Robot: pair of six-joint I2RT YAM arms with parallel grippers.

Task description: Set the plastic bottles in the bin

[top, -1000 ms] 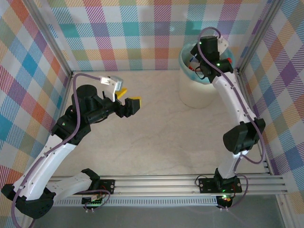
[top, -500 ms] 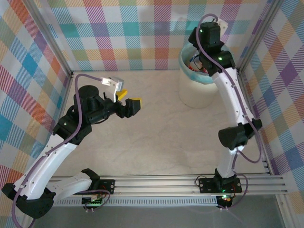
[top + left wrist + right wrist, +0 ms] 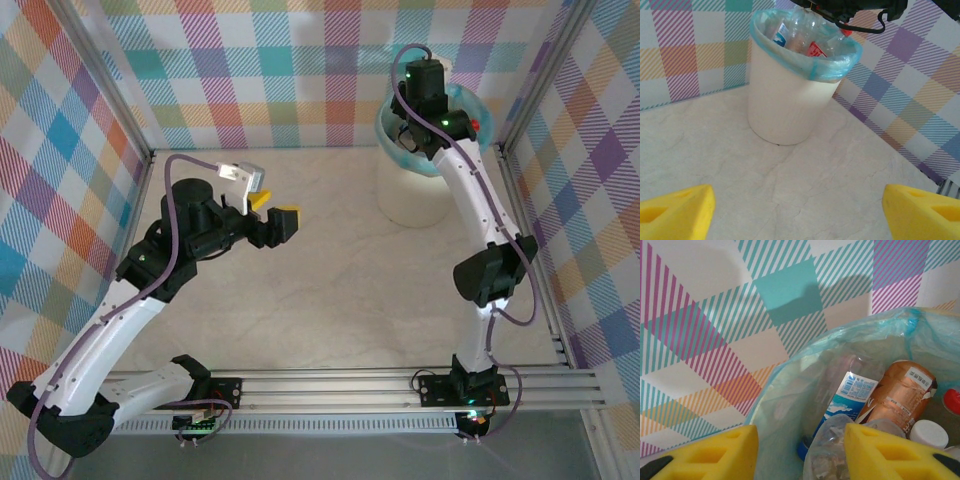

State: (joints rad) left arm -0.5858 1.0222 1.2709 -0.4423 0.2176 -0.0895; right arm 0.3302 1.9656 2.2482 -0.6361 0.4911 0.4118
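Looking at what could bite us here: the right claw (image 3: 800,447) hangs just above the mouth of the bin (image 3: 412,200), fingers a good way apart with nothing between them, so we'd call it empty. The plastic bottles (image 3: 895,395) we can spot are all inside the bin, piled close up to its rim. They're crushed clear ones plus one with a blue-and-white label and a coppery one, with a white cap and a red cap beside them.

Our worry is the teal bag (image 3: 832,64) folded over the rim. A yellow finger dipping or swinging sideways could snag it, and that would tug the liner loose or rock the bin. A low swipe could also flick a top bottle out.

The left claw (image 3: 799,210) is well apart from the bin, facing it, spread wide and holding nothing. The stretch of bench (image 3: 330,290) between it and the bin has nothing on it, so its way is open.

The checked wall (image 3: 300,60) sits right behind the bin and a metal frame post (image 3: 538,88) stands just beside it, so the right arm hasn't much room there, and its purple cable (image 3: 396,62) loops above the bin too
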